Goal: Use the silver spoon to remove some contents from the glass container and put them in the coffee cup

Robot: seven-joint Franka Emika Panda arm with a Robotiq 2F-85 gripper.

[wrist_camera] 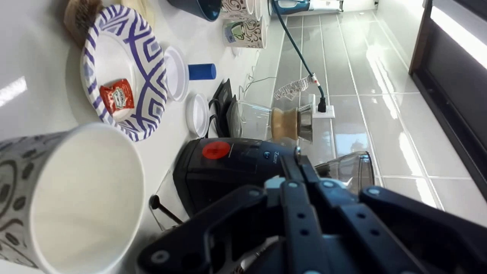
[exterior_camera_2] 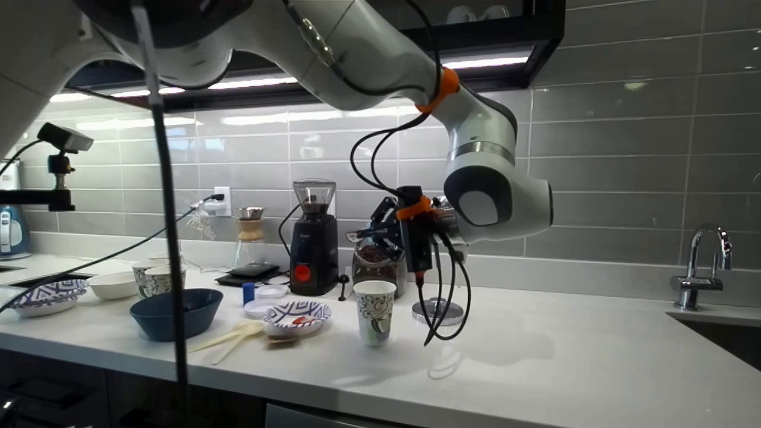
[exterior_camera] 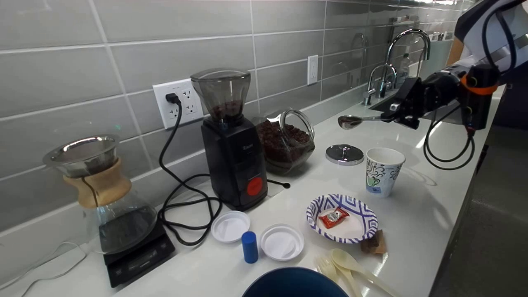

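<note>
My gripper [exterior_camera: 388, 117] is shut on the handle of the silver spoon [exterior_camera: 350, 121], which sticks out roughly level with its bowl away from the jaws. Whether the bowl carries anything I cannot tell. In the wrist view only the spoon's shiny tip [wrist_camera: 297, 151] shows past the fingers. The glass container [exterior_camera: 288, 144] leans on its side by the wall, its mouth uncovered and dark brown contents inside. Upright on the counter stands the coffee cup [exterior_camera: 384, 172], lower than the spoon and apart from it; its white inside [wrist_camera: 89, 201] looks empty in the wrist view.
A black grinder [exterior_camera: 235, 165] stands beside the glass container. The round metal lid [exterior_camera: 344, 153] lies behind the cup. Around the front are a patterned plate [exterior_camera: 364, 218] with a red packet, pale utensils [exterior_camera: 350, 268] and a dark blue bowl [exterior_camera: 295, 284]. A pour-over carafe [exterior_camera: 123, 214] stands farther along.
</note>
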